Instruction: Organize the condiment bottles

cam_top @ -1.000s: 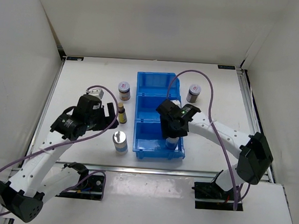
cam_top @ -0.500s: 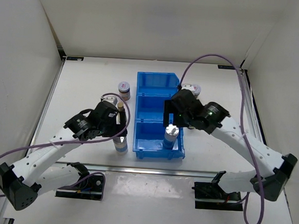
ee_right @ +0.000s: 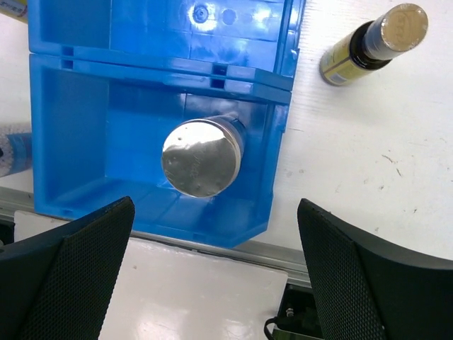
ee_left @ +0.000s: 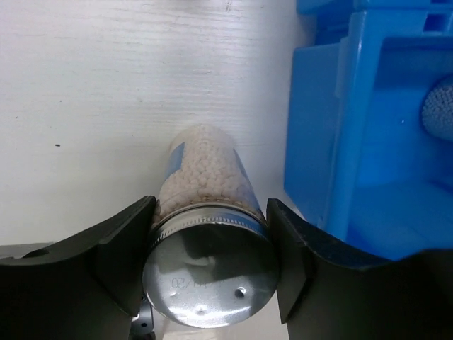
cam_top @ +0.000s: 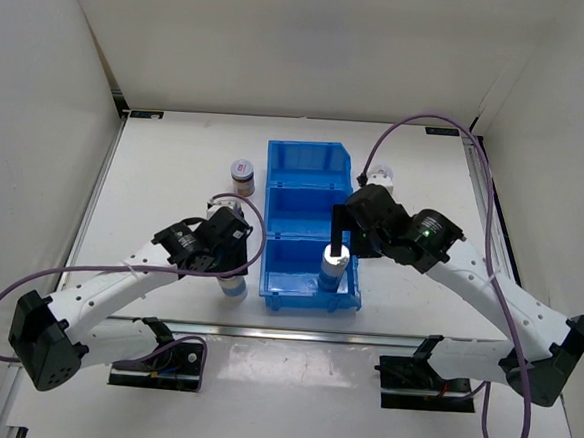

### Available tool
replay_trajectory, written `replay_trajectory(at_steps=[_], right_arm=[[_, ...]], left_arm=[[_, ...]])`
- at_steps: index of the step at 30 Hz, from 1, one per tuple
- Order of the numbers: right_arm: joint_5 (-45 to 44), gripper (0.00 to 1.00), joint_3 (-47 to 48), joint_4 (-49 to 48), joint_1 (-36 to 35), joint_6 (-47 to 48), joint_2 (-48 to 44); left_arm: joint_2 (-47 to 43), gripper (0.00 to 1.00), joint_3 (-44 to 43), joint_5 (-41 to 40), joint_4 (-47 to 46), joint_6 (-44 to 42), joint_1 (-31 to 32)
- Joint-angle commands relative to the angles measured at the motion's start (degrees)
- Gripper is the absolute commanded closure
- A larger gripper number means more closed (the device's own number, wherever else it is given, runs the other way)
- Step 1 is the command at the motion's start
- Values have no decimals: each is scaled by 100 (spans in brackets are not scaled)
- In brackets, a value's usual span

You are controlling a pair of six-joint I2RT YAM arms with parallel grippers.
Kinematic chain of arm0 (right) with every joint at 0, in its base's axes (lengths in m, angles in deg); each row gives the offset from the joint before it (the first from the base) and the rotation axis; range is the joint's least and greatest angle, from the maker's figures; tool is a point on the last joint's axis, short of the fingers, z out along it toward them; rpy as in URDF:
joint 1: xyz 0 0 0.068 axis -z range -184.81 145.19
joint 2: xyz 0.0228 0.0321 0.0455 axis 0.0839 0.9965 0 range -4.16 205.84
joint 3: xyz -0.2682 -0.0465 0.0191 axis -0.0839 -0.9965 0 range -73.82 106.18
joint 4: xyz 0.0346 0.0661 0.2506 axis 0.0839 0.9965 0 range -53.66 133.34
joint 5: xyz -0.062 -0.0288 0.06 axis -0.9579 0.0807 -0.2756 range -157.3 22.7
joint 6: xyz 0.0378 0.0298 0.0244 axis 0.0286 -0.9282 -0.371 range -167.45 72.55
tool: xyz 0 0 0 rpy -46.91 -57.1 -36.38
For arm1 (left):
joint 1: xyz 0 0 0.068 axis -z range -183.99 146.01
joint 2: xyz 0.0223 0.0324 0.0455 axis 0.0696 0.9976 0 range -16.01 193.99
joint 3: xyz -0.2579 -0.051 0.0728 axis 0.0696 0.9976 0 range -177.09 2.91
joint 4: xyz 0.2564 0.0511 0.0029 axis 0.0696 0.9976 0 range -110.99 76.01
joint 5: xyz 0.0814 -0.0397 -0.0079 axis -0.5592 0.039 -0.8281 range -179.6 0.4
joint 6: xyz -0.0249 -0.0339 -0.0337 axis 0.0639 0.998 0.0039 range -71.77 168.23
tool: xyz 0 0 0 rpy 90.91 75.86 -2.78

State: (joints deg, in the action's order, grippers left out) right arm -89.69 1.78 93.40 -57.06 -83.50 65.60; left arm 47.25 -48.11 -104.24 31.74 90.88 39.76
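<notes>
Blue bin [cam_top: 312, 152]: one capped bottle [ee_right: 202, 156] inside, right claw [ee_right: 214, 205] released | left claw [ee_left: 210, 212] grasps second bottle [ee_left: 205, 170] beside bin | jar [cam_top: 242, 167], dark bottle [ee_right: 368, 42] outside

Bright and even, lit from overhead in all three views. Nearly washed out across the white worktop [cam_top: 176, 161], with only faint, soft shadows close beside the blue bin [cam_top: 309, 230]. Glaring on the silver cap [ee_right: 202, 157] and on the glossy near ledge [ee_right: 163, 290]. Sharp on the white-blue bottle [ee_left: 205, 177], softer toward its near end. Dark and short of detail on the end effector fingers [ee_left: 120, 248].
</notes>
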Motion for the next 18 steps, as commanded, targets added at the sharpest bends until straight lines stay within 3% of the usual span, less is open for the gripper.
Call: replay_trajectory(at_steps=[1,5,8,14,18], right_arm=[[-134,1,-123,95,-22,-130,-295],[-134,1,-343,95,-22,-253,-533],[-195,1,-501,95,-22,-315,-726],[-467,1,-554,218,-22,-315,-946],[-582,1,-554,271,-22,-315,-1078]], left_arm=[[-156,50,-257,-215,263,68,20],[-297,70,-1118,-391,764,68,20],[-157,77,-2169,-575,1316,15,20],[519,83,-3710,-515,1459,-117,309],[1240,89,-3862,-514,916,-169,766]])
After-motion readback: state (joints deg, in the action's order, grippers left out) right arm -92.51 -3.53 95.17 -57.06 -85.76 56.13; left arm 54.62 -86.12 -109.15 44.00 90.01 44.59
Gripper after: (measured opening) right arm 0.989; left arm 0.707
